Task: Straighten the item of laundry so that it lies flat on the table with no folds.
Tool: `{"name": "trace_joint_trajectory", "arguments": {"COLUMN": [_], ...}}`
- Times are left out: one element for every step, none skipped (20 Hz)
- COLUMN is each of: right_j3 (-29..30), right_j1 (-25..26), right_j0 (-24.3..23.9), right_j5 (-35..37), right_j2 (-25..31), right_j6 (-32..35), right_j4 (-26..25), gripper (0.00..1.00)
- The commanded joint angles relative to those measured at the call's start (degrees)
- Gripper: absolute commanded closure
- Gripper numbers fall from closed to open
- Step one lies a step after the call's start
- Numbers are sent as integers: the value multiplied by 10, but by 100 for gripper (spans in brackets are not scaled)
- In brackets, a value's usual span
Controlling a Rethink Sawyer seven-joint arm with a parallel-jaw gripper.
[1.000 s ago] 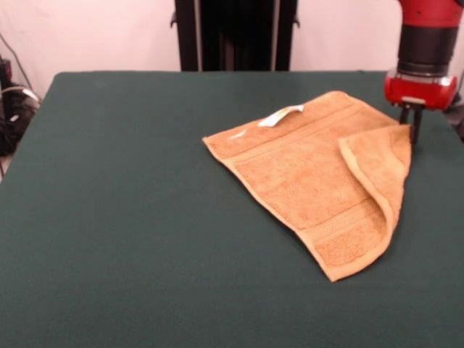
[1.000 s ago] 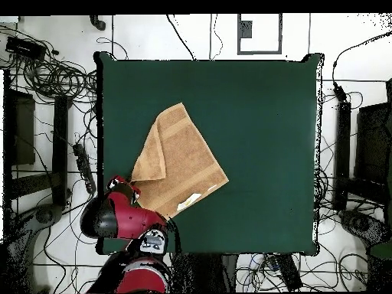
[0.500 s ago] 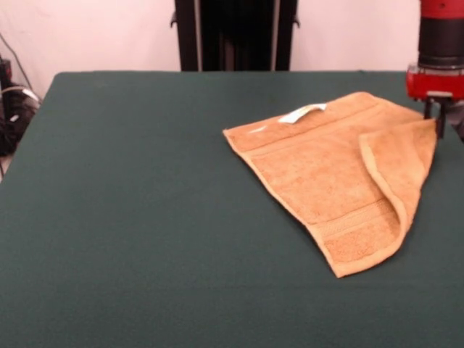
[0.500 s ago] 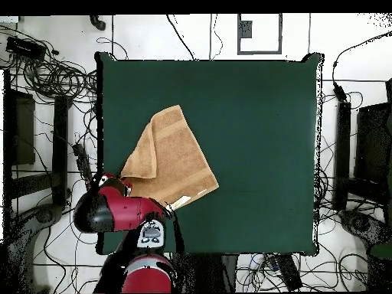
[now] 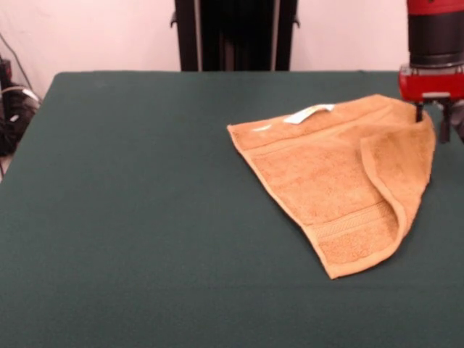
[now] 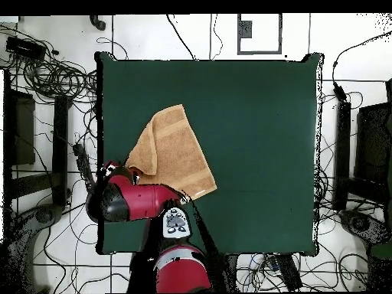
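Shifted slightly toward the picture's right in the front view since a second ago, the towel [image 5: 341, 177] lies on the green bench [image 5: 130, 217], its right side folded over itself. At that folded corner stands the pincer [image 5: 433, 123], fingers apart, one finger [image 5: 419, 112] touching the cloth's edge.

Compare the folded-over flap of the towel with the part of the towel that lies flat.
The folded-over flap is a narrow strip along the towel's right side in the front view; the flat part is far broader. The flap lies doubled on top with a raised, curled edge, while the flat part rests in one layer on the table. The flap's top corner sits at the gripper; the flat part carries the white tag. Both are tan-orange terry.
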Motion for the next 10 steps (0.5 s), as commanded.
{"name": "trace_joint_trajectory", "arguments": {"right_j3": [-28,-29,-27,-27,-27,-25,-24,-24,-24,-23], "right_j1": [11,12,11,11,10,11,12,14,16,17], "right_j0": [-22,-24,-24,-23,-20,-22,-22,-17,-19,-21], "right_j5": [-7,-8,-9,-8,-7,-6,-7,-9,-11,-13], "right_j2": [101,102,104,103,103,108,113,111,115,119], "right_j6": [38,38,41,43,49,55,61,68,71,73], "right_j4": [-42,-44,-45,-45,-41,-39,-36,-30,-27,-27], "gripper": [0,0,0,0,0,0,0,0,0,0]}}
